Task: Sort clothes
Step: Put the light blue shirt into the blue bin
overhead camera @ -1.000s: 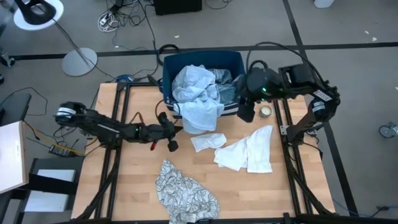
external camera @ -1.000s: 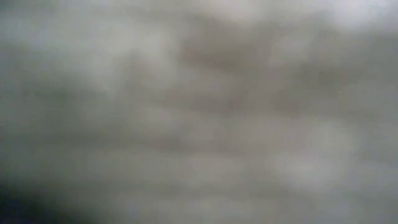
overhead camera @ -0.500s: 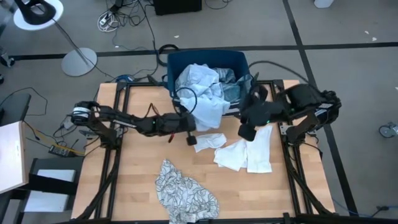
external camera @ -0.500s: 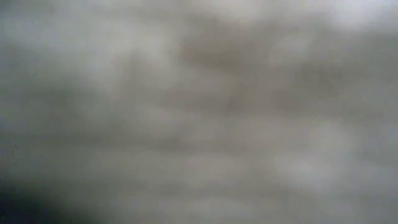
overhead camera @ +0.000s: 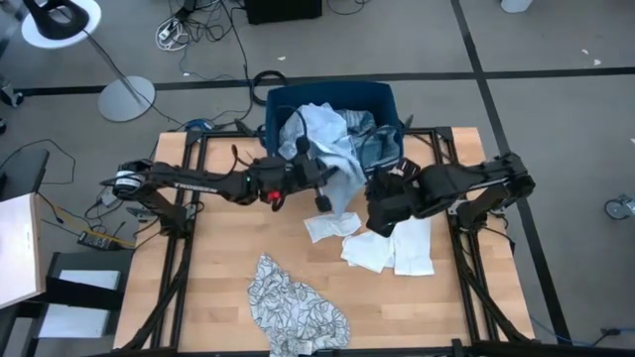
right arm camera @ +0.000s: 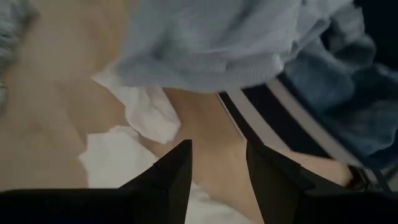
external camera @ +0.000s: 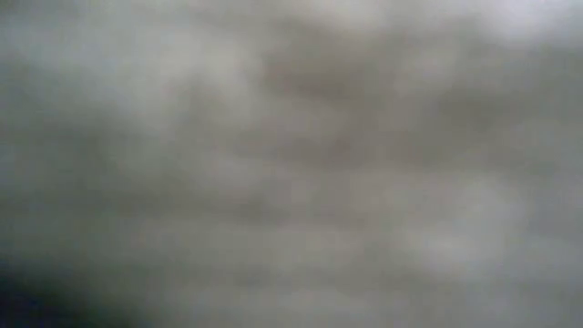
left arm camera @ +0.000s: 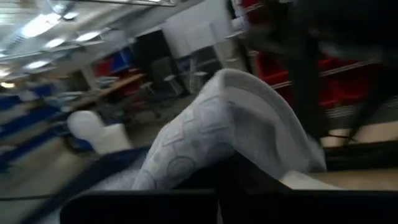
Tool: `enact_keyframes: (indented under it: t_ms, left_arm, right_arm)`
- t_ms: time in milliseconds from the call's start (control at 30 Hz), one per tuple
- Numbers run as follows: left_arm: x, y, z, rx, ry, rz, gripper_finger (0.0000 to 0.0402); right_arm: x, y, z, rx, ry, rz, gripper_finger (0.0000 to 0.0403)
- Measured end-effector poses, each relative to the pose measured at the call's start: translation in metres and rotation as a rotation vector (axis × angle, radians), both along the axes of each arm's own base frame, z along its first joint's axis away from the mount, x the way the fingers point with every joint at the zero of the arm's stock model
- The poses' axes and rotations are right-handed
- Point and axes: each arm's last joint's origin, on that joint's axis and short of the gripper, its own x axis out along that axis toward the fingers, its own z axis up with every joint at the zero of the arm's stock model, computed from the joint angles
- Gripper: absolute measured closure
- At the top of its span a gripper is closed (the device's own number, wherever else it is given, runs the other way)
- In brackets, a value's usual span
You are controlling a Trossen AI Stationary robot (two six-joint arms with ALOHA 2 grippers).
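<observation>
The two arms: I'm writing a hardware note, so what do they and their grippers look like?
Both arms are dark, slim and jointed, built from black links. The left arm carries thin black cables looped along it and a small red mark near its wrist. The right arm is bulkier at the wrist. The right gripper has two flat, black, tapering fingers.

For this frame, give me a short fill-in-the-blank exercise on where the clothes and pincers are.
1. The pale blue fabric garment hangs over the rim of the dark blue plastic ____.
2. The grey-white leaf-print garment lies on the wooden ____.
3. The right pincer, above white cloths, is ____.

Missing: bin; table; open
</observation>
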Motion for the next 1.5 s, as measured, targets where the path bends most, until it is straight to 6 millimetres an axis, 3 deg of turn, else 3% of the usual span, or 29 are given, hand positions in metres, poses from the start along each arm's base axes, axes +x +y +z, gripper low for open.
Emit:
enact_keyframes:
  t_ms: [133,367,500,667,800,1100,1267,1500]
  left_arm:
    - [-0.002,0.025,0.020,0.058,0.005,0.238,0.0401]
    - [-0.025,0.106,0.034,0.086,0.095,0.766,0.0401]
    - [-0.039,0.129,0.028,-0.020,0.292,0.833,0.0401]
    - [-0.047,0.123,0.039,-0.180,0.415,0.666,0.0401]
    - [-0.058,0.114,0.059,-0.299,0.447,0.525,0.0401]
    - [-0.107,0.081,0.094,-0.477,0.329,0.122,0.0401]
    - [-0.140,0.055,0.074,-0.498,0.282,0.003,0.0401]
    - [-0.188,0.020,0.038,-0.556,0.124,-0.078,0.0401]
  right_arm:
    - [0.005,0.001,-0.024,-0.018,0.026,-0.042,0.0252]
    - [0.019,0.005,-0.063,-0.013,-0.011,-0.071,0.0252]
    - [0.023,0.006,-0.075,-0.011,-0.030,-0.073,0.0252]
    - [0.028,0.006,-0.082,-0.030,-0.057,-0.044,0.0252]
    - [0.031,0.003,-0.082,-0.036,-0.068,-0.036,0.0252]
    - [0.046,-0.006,-0.075,-0.173,-0.151,0.041,0.0252]
    - [0.061,-0.012,-0.064,-0.266,-0.233,0.133,0.0252]
    - [0.080,-0.042,-0.048,-0.352,-0.348,0.156,0.0252]
